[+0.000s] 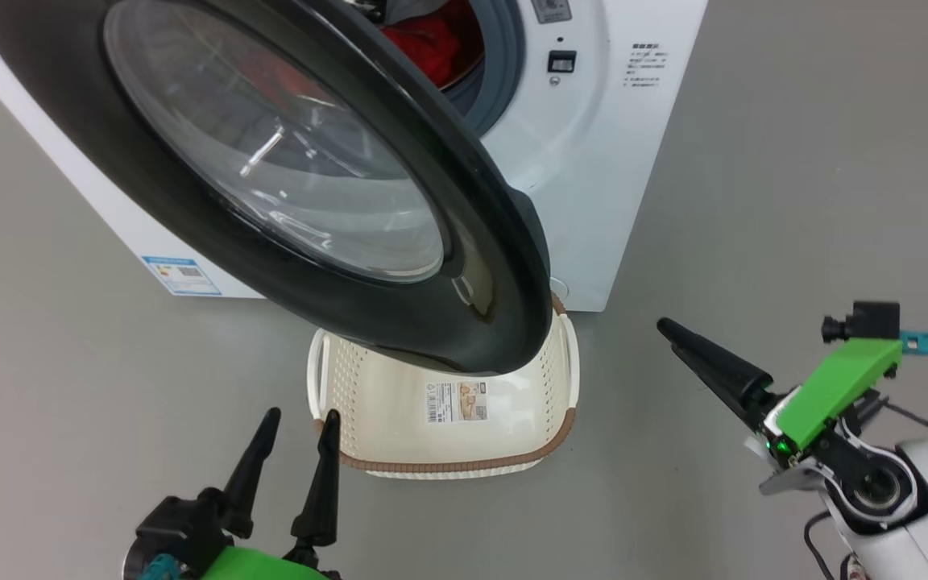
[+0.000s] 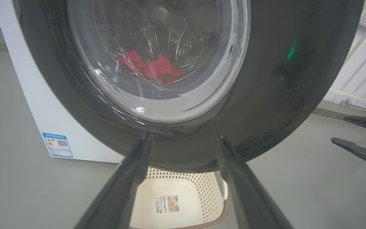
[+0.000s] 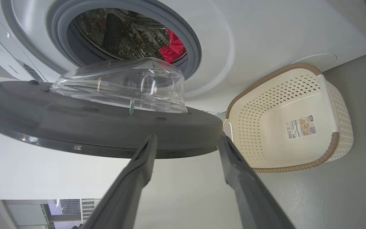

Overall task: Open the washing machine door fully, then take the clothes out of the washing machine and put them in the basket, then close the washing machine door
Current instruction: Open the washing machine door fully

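Washing machine [image 1: 593,201] stood at twelve o'clock, its door [image 1: 472,266] hanging open over the basket [image 1: 351,379], which sat on the floor toward six. Red clothes [image 1: 432,40] lay in the drum. My left gripper [image 1: 301,415] at seven and right gripper [image 3: 186,138] at four were both spread, holding nothing.

Looking down from the head onto the washing machine door [image 1: 504,266] and the basket [image 1: 351,379]. Facing the door's outer glass closely from the left wrist; eyeing its inner side edge-on from the right wrist, sharing both.
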Available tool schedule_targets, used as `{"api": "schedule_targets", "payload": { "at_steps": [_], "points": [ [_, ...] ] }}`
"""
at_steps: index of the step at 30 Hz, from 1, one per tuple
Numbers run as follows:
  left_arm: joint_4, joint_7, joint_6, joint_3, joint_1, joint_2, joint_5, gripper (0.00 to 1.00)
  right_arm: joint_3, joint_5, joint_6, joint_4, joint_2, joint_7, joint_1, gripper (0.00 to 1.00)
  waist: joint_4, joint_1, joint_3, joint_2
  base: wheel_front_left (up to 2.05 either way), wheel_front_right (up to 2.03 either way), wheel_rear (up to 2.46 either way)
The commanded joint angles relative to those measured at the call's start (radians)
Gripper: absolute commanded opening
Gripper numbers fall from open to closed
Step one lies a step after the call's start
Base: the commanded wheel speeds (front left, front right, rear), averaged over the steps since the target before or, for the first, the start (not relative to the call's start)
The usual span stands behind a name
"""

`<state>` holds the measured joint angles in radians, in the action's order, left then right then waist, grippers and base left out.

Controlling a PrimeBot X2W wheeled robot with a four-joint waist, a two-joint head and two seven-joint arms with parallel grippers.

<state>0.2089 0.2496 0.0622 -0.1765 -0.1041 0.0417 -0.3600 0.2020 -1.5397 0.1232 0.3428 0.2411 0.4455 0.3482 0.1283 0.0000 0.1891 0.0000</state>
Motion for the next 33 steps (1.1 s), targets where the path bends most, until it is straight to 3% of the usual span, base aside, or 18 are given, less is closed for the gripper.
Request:
{"api": "schedule_targets", "payload": {
  "at_steps": [1,11,21,33],
  "points": [
    [-0.019,0.012,0.006,0.039,0.005,0.009,0.016,1.00,-0.001,-0.001,0.008,-0.030,0.002,-0.026,-0.025,1.00,-0.010,0.0000,-0.008,0.0000,0.00,0.00,0.00],
    [-0.017,0.012,0.012,0.071,0.011,0.009,0.020,1.00,0.016,0.073,0.008,-0.039,0.039,-0.190,-0.131,1.00,-0.027,0.0000,-0.008,0.0000,0.00,0.00,0.00],
    [-0.013,0.012,0.014,0.094,0.022,0.009,0.022,1.00,0.132,0.179,0.008,-0.043,0.130,-0.452,-0.222,1.00,-0.035,0.0000,-0.016,0.0000,0.00,0.00,0.00],
    [-0.011,0.012,0.015,0.120,0.037,0.009,0.022,1.00,0.224,0.229,0.008,0.013,0.195,-0.681,-0.251,1.00,-0.060,0.0000,-0.026,0.0000,0.00,0.00,0.00]
  ]
}}
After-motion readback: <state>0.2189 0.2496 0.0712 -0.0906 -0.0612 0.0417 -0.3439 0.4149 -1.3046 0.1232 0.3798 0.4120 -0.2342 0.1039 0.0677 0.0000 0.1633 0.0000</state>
